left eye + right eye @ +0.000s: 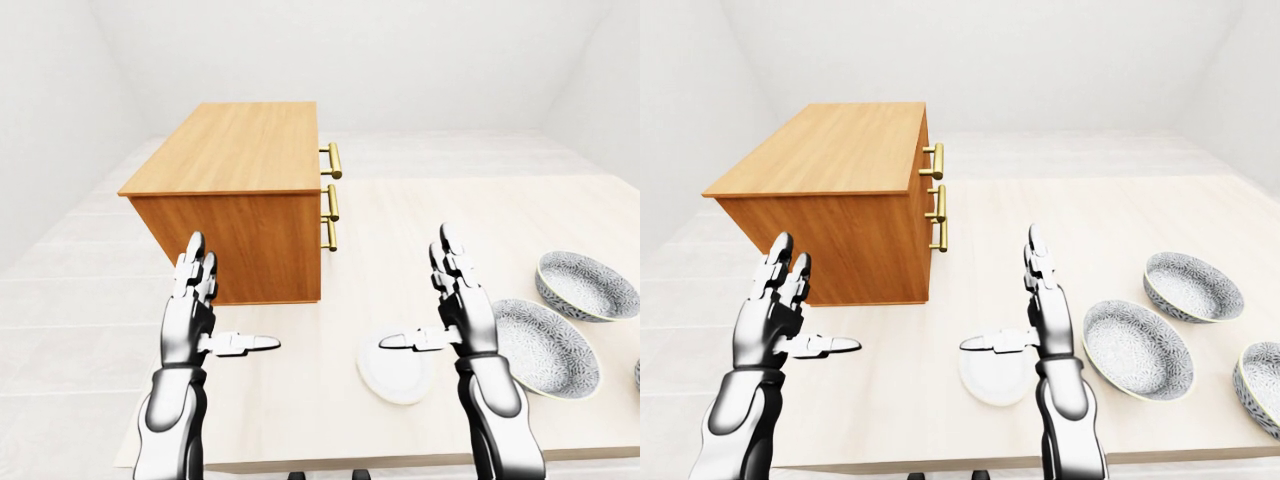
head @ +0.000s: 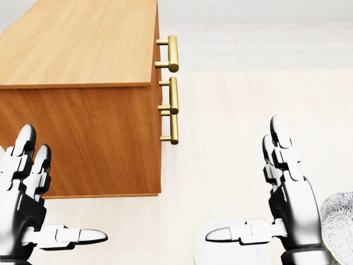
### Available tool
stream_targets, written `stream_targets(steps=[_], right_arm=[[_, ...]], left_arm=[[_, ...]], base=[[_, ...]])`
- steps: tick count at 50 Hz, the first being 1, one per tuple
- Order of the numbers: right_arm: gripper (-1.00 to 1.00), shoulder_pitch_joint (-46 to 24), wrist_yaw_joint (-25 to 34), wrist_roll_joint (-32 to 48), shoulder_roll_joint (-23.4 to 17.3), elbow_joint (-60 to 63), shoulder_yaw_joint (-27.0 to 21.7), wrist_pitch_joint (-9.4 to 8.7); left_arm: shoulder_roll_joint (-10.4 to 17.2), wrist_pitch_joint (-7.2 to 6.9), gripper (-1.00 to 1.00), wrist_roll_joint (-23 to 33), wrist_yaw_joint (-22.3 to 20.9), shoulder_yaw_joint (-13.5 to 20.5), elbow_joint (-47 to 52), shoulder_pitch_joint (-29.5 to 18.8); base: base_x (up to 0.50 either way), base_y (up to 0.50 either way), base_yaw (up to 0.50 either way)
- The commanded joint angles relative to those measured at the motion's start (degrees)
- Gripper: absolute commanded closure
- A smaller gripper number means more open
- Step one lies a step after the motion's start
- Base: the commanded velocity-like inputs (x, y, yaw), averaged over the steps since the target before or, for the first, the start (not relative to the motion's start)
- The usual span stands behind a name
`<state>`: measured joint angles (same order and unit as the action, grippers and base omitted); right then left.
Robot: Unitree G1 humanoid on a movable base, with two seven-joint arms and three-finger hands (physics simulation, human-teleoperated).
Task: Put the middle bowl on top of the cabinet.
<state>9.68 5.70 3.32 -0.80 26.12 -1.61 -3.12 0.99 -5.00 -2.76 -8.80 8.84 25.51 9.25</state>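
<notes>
Three dotted bowls (image 1: 1138, 350) sit right of our right hand (image 1: 1050, 320). The middle bowl (image 1: 1193, 285) is probably the highest one in the right-eye view, well apart from the cabinet (image 1: 830, 150). That hand and our left hand (image 1: 765, 325) are spread, holding nothing. The bowls look alike, so we might grab the wrong one.

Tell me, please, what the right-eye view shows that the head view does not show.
Only the right-eye view: the farther bowl, a third bowl cut by the right edge, and the table down to its near edge. Only the head view: nothing new; it merely brings the brass handles closer. Both: the wooden cabinet, the white plate, the left robot hand and the right robot hand, both open and empty, and the large patterned bowl, only a sliver at the head view's lower right.
</notes>
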Motion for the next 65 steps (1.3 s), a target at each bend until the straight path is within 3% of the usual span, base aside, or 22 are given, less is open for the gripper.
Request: stream_targets(steps=[1, 13, 20, 23, 25, 26, 28, 31, 32, 35, 41, 53, 59, 65], right_arm=[[-1.00, 0.89, 0.29, 1.41, -0.22, 1.11, -0.06, 0.87], [-1.00, 2.28, 2.28, 1.51, -0.73, 3.74, -2.33, 0.86], [-1.00, 2.42, 4.02, 0.45, -1.22, 7.25, -7.55, -1.83], [-1.00, 2.68, 4.82, 1.38, -1.55, 8.70, -9.88, -1.88], [-1.00, 2.76, 5.54, 2.09, -1.53, 9.02, -10.99, -1.88], [-1.00, 2.90, 5.92, 2.55, -1.65, 9.29, -11.73, -1.88], [-1.00, 3.20, 6.76, 3.83, -1.65, 9.36, -12.52, -1.88], [-1.00, 3.63, 7.78, 6.28, -1.69, 8.81, -13.70, -0.87], [-1.00, 3.63, 7.99, 6.98, -1.57, 8.46, -14.06, -0.41], [-1.00, 4.18, 9.53, 9.10, -1.77, 7.25, -14.81, 1.33], [-1.00, 4.25, 10.71, 13.69, -1.69, 5.10, -16.83, 3.91], [-1.00, 4.42, 14.86, 19.54, -2.07, 7.52, -21.01, 3.98], [-1.00, 5.68, 16.38, 22.39, -1.23, 8.10, -22.64, 6.56], [-1.00, 5.00, 19.68, 21.86, -0.81, 12.10, -26.07, 4.39]], left_arm=[[-0.02, 0.00, -1.00, -0.27, -0.74, 0.15, 0.37, 0.60], [-0.24, 0.00, -1.00, -1.46, -2.15, 1.71, 2.90, 2.24], [-0.43, 0.00, -1.00, -1.53, -2.56, 2.25, 2.01, 1.88], [-0.41, 0.03, -1.00, -1.72, -2.70, 2.41, 1.73, 1.62], [-0.53, 1.83, -1.00, -1.65, -2.96, 2.46, -0.01, 1.65], [-0.29, 0.72, -1.00, -1.76, -2.83, 2.58, 0.79, 1.32], [-0.12, 0.09, -1.00, -1.97, -2.85, 2.78, 1.14, 1.06], [-0.02, 0.36, -1.00, -2.26, -2.91, 3.19, 0.28, 0.54], [-0.14, 1.74, -1.00, -2.17, -3.09, 3.19, -0.97, 0.67], [-0.12, 2.57, -1.00, -1.79, -2.96, 3.01, -1.90, 0.63], [0.29, 2.57, -1.00, -2.25, -2.83, 3.57, -2.50, -0.23], [0.95, 2.74, -1.00, -2.76, -2.22, 3.76, -4.85, -2.23], [1.26, 3.15, -1.00, -2.90, -1.98, 3.76, -5.85, -2.77], [1.40, 2.67, -1.00, -2.87, -1.81, 3.68, -4.78, -2.42]], base=[[0.00, 0.00, 0.00], [0.00, 0.00, 0.00], [0.00, 0.00, 0.00], [0.00, 0.00, 0.00], [0.00, 0.00, 0.00], [0.00, 0.00, 0.00], [0.00, 0.00, 0.00], [0.00, 0.00, 0.00], [0.00, 0.00, 0.00], [0.00, 0.00, 0.00], [0.00, 0.00, 0.00], [0.00, 0.00, 0.00], [0.00, 0.00, 0.00], [0.00, 0.00, 0.00]])
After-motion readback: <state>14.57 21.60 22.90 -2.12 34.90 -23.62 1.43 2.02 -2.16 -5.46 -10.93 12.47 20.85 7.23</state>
